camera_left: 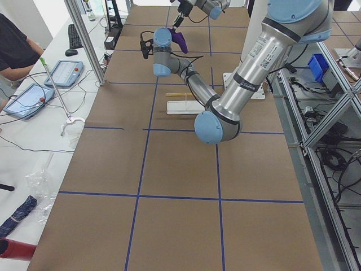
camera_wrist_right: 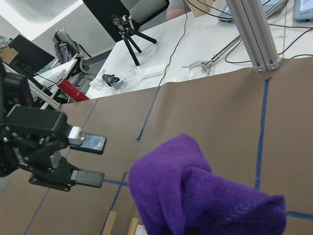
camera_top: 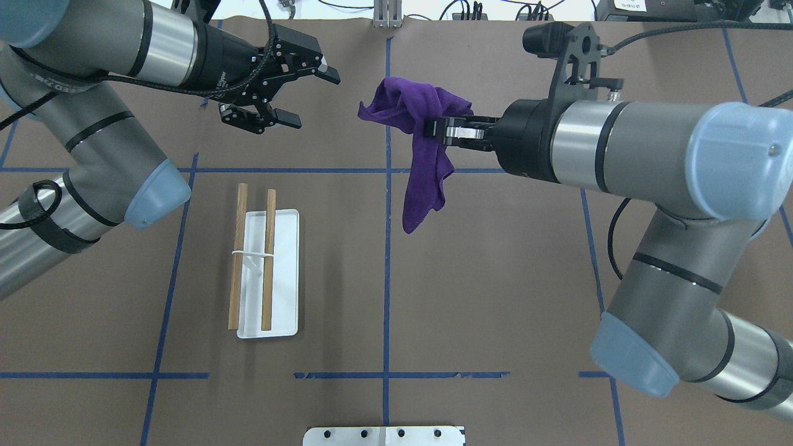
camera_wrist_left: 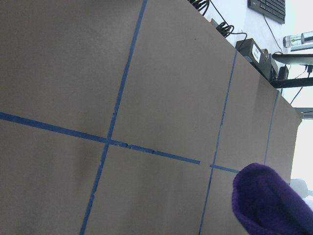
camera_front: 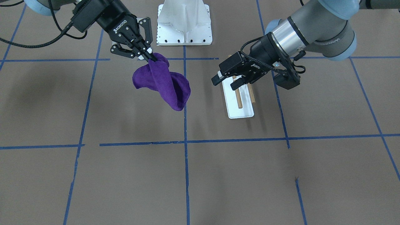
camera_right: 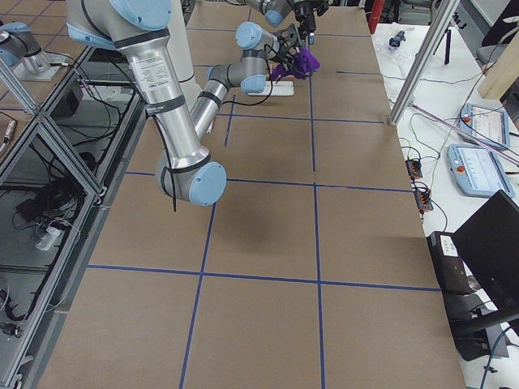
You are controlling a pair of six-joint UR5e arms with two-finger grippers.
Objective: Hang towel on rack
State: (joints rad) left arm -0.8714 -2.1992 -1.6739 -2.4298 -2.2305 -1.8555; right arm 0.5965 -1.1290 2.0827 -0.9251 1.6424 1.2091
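Even, diffuse overhead lighting; faint soft-edged shadows lie on the brown table (camera_front: 125,175) near the towel (camera_front: 162,84). In wrist views the towel looks slightly soft, and far backgrounds are washed out.

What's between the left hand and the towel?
Nothing but bare table: the overhead view shows an open gap from left hand to the towel in the right hand.

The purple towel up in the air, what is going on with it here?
The right gripper is shut on the purple towel and holds it above the table, the cloth hanging loose. The left gripper is open and empty, turned toward the towel but apart from it. The rack stands on the table on the robot's left side, both dowels bare; nothing is hung yet.
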